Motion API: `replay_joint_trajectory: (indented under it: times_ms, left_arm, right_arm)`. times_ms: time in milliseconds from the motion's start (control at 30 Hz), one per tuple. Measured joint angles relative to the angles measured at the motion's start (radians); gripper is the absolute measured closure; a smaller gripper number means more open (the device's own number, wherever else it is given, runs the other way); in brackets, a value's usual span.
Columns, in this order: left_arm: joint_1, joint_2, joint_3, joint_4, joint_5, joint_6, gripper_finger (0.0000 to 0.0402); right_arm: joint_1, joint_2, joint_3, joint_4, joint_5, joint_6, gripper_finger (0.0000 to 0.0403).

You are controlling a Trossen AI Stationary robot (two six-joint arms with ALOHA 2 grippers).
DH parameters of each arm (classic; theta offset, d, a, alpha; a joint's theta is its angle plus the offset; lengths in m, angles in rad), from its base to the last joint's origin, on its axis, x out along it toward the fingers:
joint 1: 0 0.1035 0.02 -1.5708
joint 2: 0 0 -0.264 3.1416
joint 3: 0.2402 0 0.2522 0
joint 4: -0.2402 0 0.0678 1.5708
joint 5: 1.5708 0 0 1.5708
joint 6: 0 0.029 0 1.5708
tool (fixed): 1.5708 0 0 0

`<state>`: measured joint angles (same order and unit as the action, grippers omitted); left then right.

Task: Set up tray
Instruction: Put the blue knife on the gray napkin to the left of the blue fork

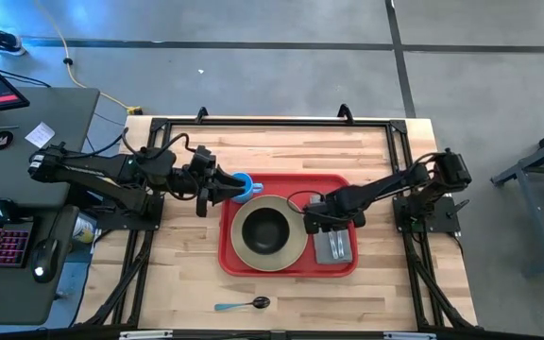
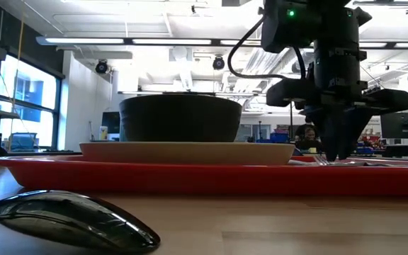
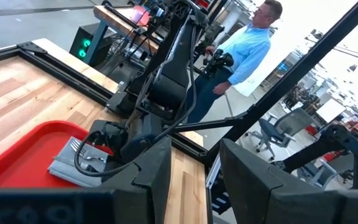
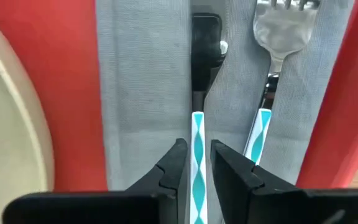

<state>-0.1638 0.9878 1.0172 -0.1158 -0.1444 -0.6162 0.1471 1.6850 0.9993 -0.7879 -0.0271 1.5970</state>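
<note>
Tray (image 1: 333, 184), red, low-rimmed, lies flat at the middle of the wooden table (image 1: 187, 274), long axis running across the table between the two arms.

Left gripper (image 1: 217, 186): just off the tray's left edge, beside a blue cup (image 1: 244, 187) at the tray's rear-left corner. Its own wrist view shows the two dark fingers standing apart with nothing between them.

Plate (image 1: 269, 231), round and beige, on the tray's left-centre, carrying a dark bowl (image 1: 265, 229).

Spoon (image 1: 244, 304): blue handle, dark head, on bare table in front of the tray, well apart from both grippers.

Right gripper (image 1: 314, 225): over the tray's right part, just beside the plate, fingertips down near the tray floor in the low view.

Napkin (image 4: 148, 81), grey, on the tray's right side. On it lie a knife (image 4: 198, 134) with a teal-and-white striped handle and dark blade, and a fork (image 4: 269, 93) with a like handle, side by side and parallel.

Key relation: the knife handle runs straight between the right fingers, its long axis in line with the gripper's reach. The fingers (image 4: 173, 168) stand narrowly parted either side of it with a sliver of gap on each side, so the grip looks released or barely touching; which, I cannot tell. The right arm is far nearer the cutlery.
</note>
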Motion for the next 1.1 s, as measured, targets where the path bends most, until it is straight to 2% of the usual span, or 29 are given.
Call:
replay_joint_trajectory:
  times_ms: [267,700,933,1100]
  left_arm:
    - [0.000,0.000,0.000,0.000,0.006,-0.017,0.0229]
    - [0.000,0.000,0.000,0.000,0.025,-0.018,0.0229]
    - [0.000,0.000,0.000,0.000,0.027,-0.018,0.0229]
    - [0.000,0.000,0.000,0.000,0.041,-0.018,0.0229]
  right_arm:
    - [0.000,0.038,0.000,0.017,-0.008,-0.005,0.0341]
    - [0.000,0.038,0.000,-0.013,0.003,0.035,0.0401]
    - [0.000,0.038,0.000,-0.015,-0.006,0.049,0.0401]
    - [0.000,0.038,0.000,-0.015,-0.009,0.053,0.0376]
